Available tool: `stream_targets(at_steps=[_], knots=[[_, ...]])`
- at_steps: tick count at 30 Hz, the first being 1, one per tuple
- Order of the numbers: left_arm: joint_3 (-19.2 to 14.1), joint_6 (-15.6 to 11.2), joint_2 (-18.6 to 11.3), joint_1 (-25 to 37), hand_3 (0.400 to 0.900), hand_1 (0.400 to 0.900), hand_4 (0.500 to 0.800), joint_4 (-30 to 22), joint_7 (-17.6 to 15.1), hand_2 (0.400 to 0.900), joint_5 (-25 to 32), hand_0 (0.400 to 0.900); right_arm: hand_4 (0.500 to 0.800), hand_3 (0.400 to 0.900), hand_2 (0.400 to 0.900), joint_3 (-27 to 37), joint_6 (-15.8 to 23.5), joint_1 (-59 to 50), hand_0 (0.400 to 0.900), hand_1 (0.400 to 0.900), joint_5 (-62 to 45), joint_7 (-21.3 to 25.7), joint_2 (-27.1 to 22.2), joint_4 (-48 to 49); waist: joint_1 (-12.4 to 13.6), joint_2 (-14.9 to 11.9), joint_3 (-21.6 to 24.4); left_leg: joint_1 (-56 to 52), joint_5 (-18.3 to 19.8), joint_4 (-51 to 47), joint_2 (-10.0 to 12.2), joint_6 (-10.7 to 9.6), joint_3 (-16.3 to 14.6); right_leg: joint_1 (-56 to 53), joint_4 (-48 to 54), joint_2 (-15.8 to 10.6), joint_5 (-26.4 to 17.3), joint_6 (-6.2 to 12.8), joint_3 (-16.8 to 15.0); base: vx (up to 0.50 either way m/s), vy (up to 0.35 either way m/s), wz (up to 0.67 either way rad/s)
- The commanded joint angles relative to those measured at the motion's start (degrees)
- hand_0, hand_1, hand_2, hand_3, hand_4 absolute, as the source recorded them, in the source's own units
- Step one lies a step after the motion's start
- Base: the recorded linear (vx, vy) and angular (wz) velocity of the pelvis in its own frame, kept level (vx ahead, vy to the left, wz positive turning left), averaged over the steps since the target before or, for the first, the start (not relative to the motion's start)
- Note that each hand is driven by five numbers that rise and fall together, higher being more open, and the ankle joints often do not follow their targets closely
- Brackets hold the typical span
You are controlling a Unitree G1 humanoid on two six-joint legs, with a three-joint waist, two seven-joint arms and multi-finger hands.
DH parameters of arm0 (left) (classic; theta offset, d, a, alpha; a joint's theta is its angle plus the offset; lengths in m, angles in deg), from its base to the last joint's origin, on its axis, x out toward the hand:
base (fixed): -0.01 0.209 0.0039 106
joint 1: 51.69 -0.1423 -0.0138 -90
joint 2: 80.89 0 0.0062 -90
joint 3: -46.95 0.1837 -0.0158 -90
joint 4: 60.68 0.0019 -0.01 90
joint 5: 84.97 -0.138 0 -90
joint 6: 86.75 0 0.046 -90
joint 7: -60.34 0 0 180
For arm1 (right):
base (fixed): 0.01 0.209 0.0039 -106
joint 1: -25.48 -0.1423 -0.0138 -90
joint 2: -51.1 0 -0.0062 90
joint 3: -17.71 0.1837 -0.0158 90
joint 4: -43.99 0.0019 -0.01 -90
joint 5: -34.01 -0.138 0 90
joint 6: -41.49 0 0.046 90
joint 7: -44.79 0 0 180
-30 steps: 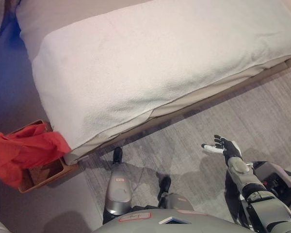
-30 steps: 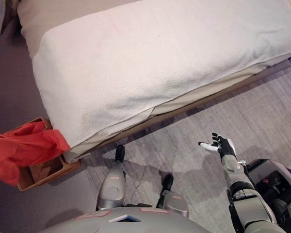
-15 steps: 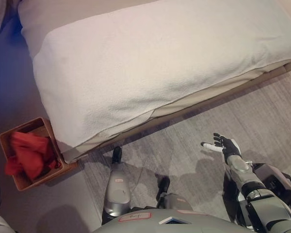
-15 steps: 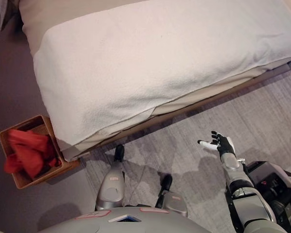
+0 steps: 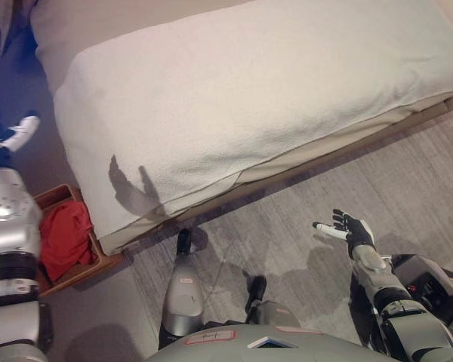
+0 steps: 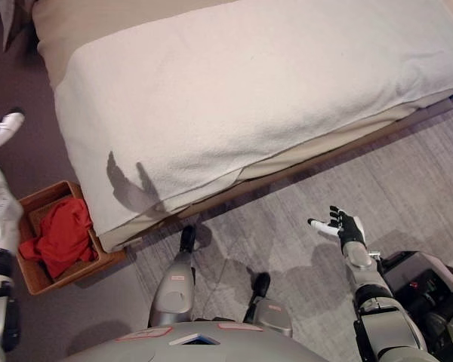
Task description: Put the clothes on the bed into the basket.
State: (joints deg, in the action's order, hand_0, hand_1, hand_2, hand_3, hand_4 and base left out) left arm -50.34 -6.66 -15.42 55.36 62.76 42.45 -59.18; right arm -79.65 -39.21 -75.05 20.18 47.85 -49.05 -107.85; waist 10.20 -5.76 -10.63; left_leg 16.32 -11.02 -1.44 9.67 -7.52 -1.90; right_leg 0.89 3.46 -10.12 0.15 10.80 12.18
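A red cloth [image 5: 64, 237] lies bunched inside the brown basket [image 6: 38, 283], which stands on the floor at the bed's near left corner. My left hand [image 5: 7, 134] is raised at the left edge, above and beyond the basket, with its fingers spread and holding nothing. Its shadow falls on the side of the bed. My right hand [image 5: 349, 228] hangs open and empty over the floor at the lower right. The bed [image 5: 249, 98] has a plain white cover and no clothes show on it.
The bed fills the upper part of the views, and its wooden base edge [image 5: 325, 154] runs along the grey floor [image 5: 287, 226]. Darker floor [image 6: 23, 83] lies left of the bed.
The red cloth hung over the basket's left side and has dropped into the basket. My left arm has since risen into view at the left edge, hand empty. The right hand has stayed put.
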Motion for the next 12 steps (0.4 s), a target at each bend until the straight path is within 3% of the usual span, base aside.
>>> stream_targets(at_steps=[1, 6, 12], knots=[[1.9, -6.1, 1.3, 3.2, 0.9, 0.9, 0.8, -1.1, -0.7, 0.9, 2.0, 0.9, 0.8, 0.9, 0.9, 3.5, 2.0, -0.8, 0.9, 0.9, -0.5, 3.1, -3.1, 2.0, -0.3, -0.7, 0.8, 2.8, -1.2, 2.1, 4.4, -3.2, 4.0, -3.4, -3.5, -3.3, 0.0, 2.48, -2.2, 0.0, 0.0, 0.0], [6.4, -7.2, 5.3, 7.3, 0.9, 0.9, 0.8, 1.9, 1.0, 0.9, 4.7, 0.9, 0.8, 0.9, 0.9, 2.2, 2.3, -3.0, 0.9, 0.9, -0.7, 3.9, -2.0, -1.2, -1.2, -1.1, 1.2, 2.6, -1.0, 1.9, 4.7, -3.3, 3.8, -3.2, -3.6, -3.2, 0.0, 2.44, -2.6, 0.0, 0.002, -0.05], [12.4, -5.0, 4.9, 10.5, 0.9, 0.9, 0.8, 6.6, 0.6, 0.9, -4.3, 0.9, 0.8, 0.9, 0.9, 0.5, 2.5, -4.5, 0.9, 0.9, -0.7, 3.9, -0.8, -3.0, -2.4, -1.1, 1.4, 1.6, -0.8, 1.5, 5.1, -3.1, 2.9, -2.2, -3.9, -3.3, -0.4, 2.54, -3.8, -0.01, 0.015, -0.13]])
